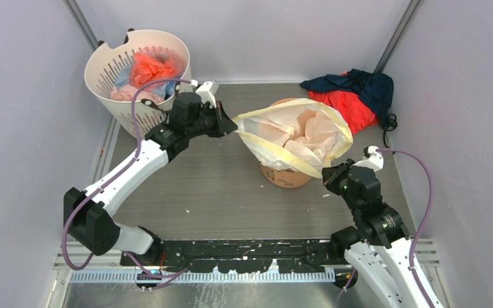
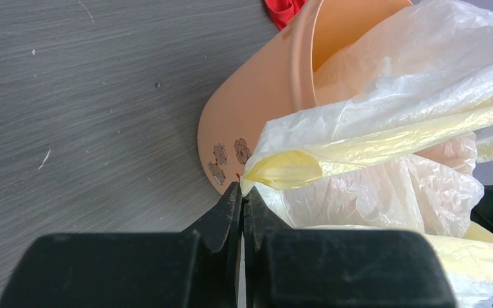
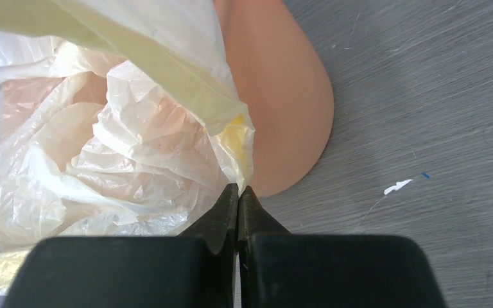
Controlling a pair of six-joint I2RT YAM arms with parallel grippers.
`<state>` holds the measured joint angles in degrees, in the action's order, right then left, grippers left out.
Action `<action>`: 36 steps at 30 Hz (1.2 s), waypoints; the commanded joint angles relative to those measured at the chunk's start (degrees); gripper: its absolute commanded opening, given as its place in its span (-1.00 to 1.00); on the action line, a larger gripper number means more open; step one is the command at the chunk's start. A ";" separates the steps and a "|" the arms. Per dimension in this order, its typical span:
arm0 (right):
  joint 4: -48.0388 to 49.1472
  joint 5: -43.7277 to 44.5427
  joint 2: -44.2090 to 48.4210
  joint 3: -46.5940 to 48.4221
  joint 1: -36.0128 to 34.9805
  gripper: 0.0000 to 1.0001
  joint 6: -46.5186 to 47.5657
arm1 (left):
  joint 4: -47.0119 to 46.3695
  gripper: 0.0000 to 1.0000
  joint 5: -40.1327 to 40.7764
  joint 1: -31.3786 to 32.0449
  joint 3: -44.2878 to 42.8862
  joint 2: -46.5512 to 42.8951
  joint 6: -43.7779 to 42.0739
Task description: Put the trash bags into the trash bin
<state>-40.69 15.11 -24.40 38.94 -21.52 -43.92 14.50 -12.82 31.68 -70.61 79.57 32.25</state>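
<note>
The pale-yellow translucent trash bag (image 1: pixel 295 136) is spread open over the orange trash bin (image 1: pixel 285 175), which stands mid-table with most of its top hidden under the film. My left gripper (image 1: pixel 233 124) is shut on the bag's left rim; the left wrist view shows the film (image 2: pixel 385 144) pinched at the gripper's (image 2: pixel 242 189) tips beside the bin (image 2: pixel 257 109) and its small print. My right gripper (image 1: pixel 329 173) is shut on the bag's near-right rim; the right wrist view shows the film (image 3: pixel 135 147) caught at the gripper's (image 3: pixel 239 190) tips next to the bin's wall (image 3: pixel 282 115).
A white slotted basket (image 1: pixel 112 90) holding red, pink and blue bundles stands at the back left, just behind my left arm. A red and navy cloth heap (image 1: pixel 353 96) lies at the back right. Grey walls close in on both sides.
</note>
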 commanded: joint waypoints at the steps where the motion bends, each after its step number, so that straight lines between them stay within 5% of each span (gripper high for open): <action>1: 2.14 -0.15 -1.20 0.93 0.20 -0.97 -0.48 | -1.42 -0.93 1.38 -0.69 -3.29 -0.08 -2.34; 15: -4.62 15.19 -6.52 3.49 0.15 -0.98 -3.42 | -5.65 -0.92 0.70 -2.75 -9.02 9.89 -2.05; 27: -0.45 15.45 -11.09 1.83 0.17 -0.98 -3.24 | -8.21 -0.79 -3.28 -2.85 -10.79 15.77 -1.52; 36: -5.08 14.20 -13.82 14.51 0.18 -0.17 6.58 | -4.10 -0.53 -8.49 -2.85 -15.63 17.51 -1.72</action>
<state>-45.84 28.08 -36.16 43.97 -21.52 -43.62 10.57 -18.13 29.26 -81.54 97.08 31.05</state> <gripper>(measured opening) 0.340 0.216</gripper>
